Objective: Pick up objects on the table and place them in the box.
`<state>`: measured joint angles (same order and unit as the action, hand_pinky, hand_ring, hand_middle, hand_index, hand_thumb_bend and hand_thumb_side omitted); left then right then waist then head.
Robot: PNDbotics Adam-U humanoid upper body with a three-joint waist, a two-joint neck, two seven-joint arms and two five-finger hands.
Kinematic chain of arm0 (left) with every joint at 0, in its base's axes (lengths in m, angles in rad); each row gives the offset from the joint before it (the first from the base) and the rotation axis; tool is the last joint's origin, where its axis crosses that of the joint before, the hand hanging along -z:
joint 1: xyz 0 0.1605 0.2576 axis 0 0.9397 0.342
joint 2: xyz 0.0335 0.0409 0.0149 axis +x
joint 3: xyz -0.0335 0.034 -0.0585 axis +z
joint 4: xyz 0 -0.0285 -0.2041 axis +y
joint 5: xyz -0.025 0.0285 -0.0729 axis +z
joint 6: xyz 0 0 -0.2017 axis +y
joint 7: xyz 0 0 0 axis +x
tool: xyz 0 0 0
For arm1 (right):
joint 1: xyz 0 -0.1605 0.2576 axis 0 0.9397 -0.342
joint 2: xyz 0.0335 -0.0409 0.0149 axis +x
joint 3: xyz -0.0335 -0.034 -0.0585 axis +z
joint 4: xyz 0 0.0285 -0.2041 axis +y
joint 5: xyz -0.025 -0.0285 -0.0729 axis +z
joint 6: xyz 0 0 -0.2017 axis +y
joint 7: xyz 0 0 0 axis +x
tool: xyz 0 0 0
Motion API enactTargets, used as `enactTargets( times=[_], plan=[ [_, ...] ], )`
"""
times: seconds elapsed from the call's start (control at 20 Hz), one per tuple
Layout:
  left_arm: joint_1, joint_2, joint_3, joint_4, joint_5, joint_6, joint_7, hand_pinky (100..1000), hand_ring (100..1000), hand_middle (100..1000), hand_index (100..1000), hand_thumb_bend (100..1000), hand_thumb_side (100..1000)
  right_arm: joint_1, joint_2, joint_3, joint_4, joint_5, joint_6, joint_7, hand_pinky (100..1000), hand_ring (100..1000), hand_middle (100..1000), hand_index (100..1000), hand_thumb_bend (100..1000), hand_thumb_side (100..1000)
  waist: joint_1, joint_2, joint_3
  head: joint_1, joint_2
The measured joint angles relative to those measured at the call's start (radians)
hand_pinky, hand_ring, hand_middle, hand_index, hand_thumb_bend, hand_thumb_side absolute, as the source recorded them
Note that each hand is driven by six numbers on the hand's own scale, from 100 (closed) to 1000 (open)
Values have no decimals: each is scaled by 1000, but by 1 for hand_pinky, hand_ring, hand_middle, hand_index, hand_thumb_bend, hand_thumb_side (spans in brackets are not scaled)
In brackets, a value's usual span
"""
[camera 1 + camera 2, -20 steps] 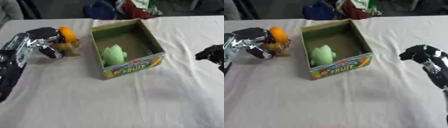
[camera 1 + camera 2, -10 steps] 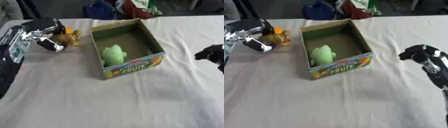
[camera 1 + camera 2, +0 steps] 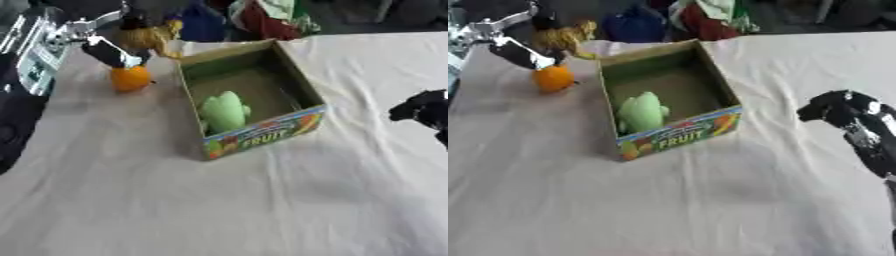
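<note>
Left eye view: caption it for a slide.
Left hand lifts a brown toy beside the box; orange on table, green toy inside.

Bench (image 3: pixel 219 200) covered by white cloth, creased, filling most of view. Beyond far edge, dark floor area. Heap of cloth items past far edge, centre: blue bundle (image 3: pixel 632 25) on left, red piece (image 3: pixel 702 22) just right of it, pale green-white piece (image 3: pixel 732 10) on top at right. Heap blurred, kind of items unclear.
</note>
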<state>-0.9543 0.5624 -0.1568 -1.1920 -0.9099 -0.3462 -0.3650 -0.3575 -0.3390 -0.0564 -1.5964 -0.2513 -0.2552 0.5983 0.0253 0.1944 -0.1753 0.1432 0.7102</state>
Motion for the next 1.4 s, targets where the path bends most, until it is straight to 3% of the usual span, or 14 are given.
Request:
enactTargets(
  times=[0.45, 0.85, 1.4],
  plan=[
    [-67, -115, -22, 109, -151, 7, 150, 599, 508, 459, 635, 193, 264, -23, 17, 39, 0, -6, 9, 36, 725, 720, 608, 729, 100, 618, 5, 8, -75, 32, -18],
    [-78, -184, -36, 189, -276, 12, 282, 612, 530, 485, 667, 262, 305, -45, 33, 70, 0, -6, 8, 68, 725, 720, 608, 729, 100, 627, 11, 29, -147, 57, -29],
    [-48, -218, -46, 246, -368, -9, 314, 632, 555, 533, 720, 412, 404, -48, 43, 75, 0, -6, 9, 74, 725, 720, 608, 728, 100, 638, 22, 43, -168, 69, -35]
  ],
)
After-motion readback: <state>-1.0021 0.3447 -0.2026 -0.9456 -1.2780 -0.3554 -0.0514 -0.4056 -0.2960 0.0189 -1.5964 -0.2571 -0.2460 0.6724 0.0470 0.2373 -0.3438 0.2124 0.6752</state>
